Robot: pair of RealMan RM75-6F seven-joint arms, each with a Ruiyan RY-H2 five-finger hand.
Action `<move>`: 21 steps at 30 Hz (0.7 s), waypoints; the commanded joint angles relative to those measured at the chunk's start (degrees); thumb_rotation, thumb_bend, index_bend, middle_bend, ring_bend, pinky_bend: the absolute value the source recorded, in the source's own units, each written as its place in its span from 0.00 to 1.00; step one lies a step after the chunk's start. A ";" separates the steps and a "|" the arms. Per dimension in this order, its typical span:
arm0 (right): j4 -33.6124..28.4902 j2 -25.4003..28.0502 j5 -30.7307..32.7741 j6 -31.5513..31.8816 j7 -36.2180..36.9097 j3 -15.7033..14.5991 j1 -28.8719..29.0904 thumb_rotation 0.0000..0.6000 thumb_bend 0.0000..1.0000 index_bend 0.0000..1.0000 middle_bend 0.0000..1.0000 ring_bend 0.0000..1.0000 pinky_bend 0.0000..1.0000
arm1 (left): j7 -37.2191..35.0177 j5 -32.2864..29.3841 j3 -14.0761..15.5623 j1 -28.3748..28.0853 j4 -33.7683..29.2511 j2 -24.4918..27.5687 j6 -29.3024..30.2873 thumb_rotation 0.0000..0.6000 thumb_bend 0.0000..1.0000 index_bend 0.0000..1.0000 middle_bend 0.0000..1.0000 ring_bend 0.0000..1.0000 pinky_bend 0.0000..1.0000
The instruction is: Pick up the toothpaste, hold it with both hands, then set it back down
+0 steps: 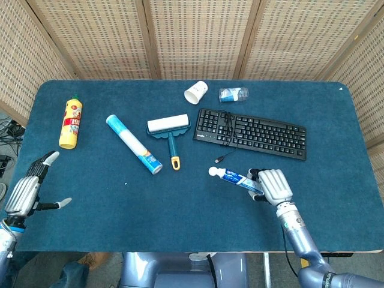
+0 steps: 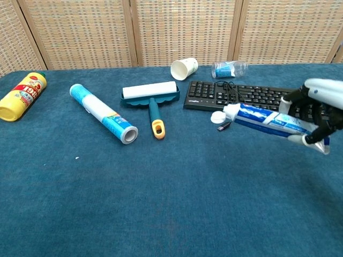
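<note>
The toothpaste point(image 1: 235, 178) point(image 2: 262, 118) is a blue and white tube with a white cap pointing left. My right hand point(image 1: 273, 186) point(image 2: 317, 110) grips its tail end and holds it in the air above the blue table, just in front of the keyboard. The tube tilts, cap end slightly higher in the chest view. My left hand point(image 1: 29, 191) hovers at the table's left front edge with fingers spread and nothing in them; it shows only in the head view.
A black keyboard point(image 1: 251, 132) point(image 2: 262, 99) with a loose cable lies behind the toothpaste. A lint roller point(image 1: 170, 132), a blue and white cylinder point(image 1: 134, 144), a yellow bottle point(image 1: 71, 122), a paper cup point(image 1: 196, 92) and a small plastic bottle point(image 1: 233, 94) lie further back and left.
</note>
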 commanded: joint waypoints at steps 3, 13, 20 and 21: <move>-5.60 3.88 2.45 -2.06 -0.74 3.78 2.73 1.00 0.72 0.70 0.66 0.57 0.63 | -34.48 3.79 -3.49 -6.54 1.44 -0.60 -3.46 0.88 0.00 0.00 0.00 0.00 0.00; -16.45 10.67 13.85 -5.70 -5.19 11.15 9.02 1.00 0.72 0.70 0.66 0.57 0.63 | -59.97 -1.08 -8.49 -14.13 6.64 -6.31 -9.54 0.30 0.00 0.00 0.00 0.00 0.00; -19.72 12.01 22.24 -6.63 -7.45 13.82 13.63 1.00 0.72 0.70 0.66 0.57 0.63 | -69.70 -8.00 -12.79 -17.74 6.46 -9.50 -15.19 0.26 0.00 0.00 0.00 0.00 0.00; -19.98 12.01 23.45 -6.71 -7.55 14.10 14.32 1.00 0.72 0.70 0.66 0.57 0.63 | -70.07 -8.44 -13.07 -18.31 6.55 -9.75 -16.20 0.26 0.00 0.00 0.00 0.00 0.00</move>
